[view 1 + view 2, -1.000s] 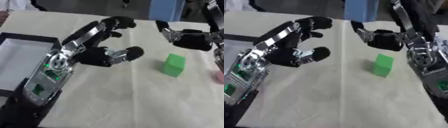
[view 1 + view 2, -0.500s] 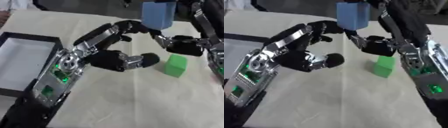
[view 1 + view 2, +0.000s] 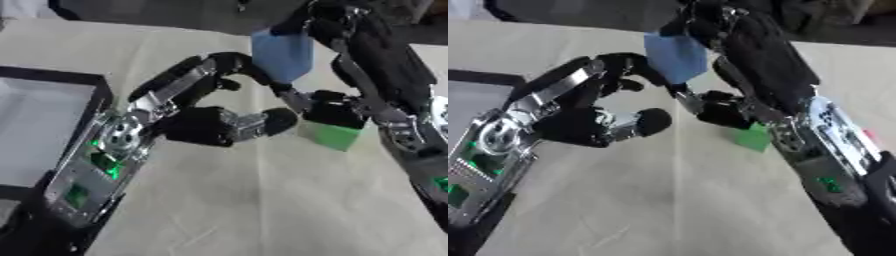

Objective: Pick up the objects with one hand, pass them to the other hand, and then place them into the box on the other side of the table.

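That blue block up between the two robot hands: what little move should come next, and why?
Probably the left robot hand should close its fingers round the blue block. The right robot hand holds it up just beside the left one's open fingers, and the box waits on the left side.

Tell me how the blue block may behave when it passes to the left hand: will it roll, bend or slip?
The blue block has flat faces and straight edges, so it probably will not roll. It keeps its shape in the right hand, so it seems stiff. Its faces look smooth, so it might slip as the left hand takes it.
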### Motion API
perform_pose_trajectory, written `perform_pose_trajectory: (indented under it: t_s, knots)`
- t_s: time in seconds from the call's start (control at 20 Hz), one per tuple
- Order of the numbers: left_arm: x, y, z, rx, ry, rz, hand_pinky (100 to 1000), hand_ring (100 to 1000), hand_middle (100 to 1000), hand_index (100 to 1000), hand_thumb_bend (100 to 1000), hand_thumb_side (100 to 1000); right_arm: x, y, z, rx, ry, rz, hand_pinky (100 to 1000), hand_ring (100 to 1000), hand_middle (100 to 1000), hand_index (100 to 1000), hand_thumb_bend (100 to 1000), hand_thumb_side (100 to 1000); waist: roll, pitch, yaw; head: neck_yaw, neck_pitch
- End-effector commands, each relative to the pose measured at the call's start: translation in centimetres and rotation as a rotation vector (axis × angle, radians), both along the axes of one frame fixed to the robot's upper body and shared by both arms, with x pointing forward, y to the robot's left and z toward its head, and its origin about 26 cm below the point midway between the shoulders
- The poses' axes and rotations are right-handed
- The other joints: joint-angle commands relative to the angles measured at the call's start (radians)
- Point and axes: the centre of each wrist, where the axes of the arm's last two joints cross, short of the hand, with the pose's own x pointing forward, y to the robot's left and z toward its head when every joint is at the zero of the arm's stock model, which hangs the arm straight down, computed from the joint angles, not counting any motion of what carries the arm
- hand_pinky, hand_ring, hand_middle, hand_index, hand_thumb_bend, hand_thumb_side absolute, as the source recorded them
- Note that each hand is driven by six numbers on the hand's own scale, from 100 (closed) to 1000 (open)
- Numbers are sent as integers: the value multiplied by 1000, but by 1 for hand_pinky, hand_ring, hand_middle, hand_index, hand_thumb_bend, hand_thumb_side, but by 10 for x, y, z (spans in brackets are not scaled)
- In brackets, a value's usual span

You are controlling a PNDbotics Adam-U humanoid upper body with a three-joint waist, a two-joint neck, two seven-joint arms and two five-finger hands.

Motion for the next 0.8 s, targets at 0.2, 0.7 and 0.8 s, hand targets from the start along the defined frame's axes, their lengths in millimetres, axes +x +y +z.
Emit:
perform_pose_trajectory:
  t_s: [0.2, 0.7, 0.8]
  knots:
    - [-15, 6, 13, 0, -37, -8, 909, 1000, 875, 813, 633, 527, -3, 5, -5, -27, -78, -39, 851, 616, 454, 465, 164, 100, 4, -13, -1, -10, -1]
    - [-16, 9, 12, -17, -26, 30, 907, 1000, 868, 813, 637, 520, -9, 20, -23, -39, -162, -118, 848, 615, 453, 463, 168, 100, 4, -11, 1, -13, 2]
    - [-13, 16, 11, -18, -28, 65, 881, 993, 788, 762, 654, 493, -9, 17, -25, -27, -179, -152, 831, 607, 452, 462, 166, 100, 7, -11, 0, -10, 3]
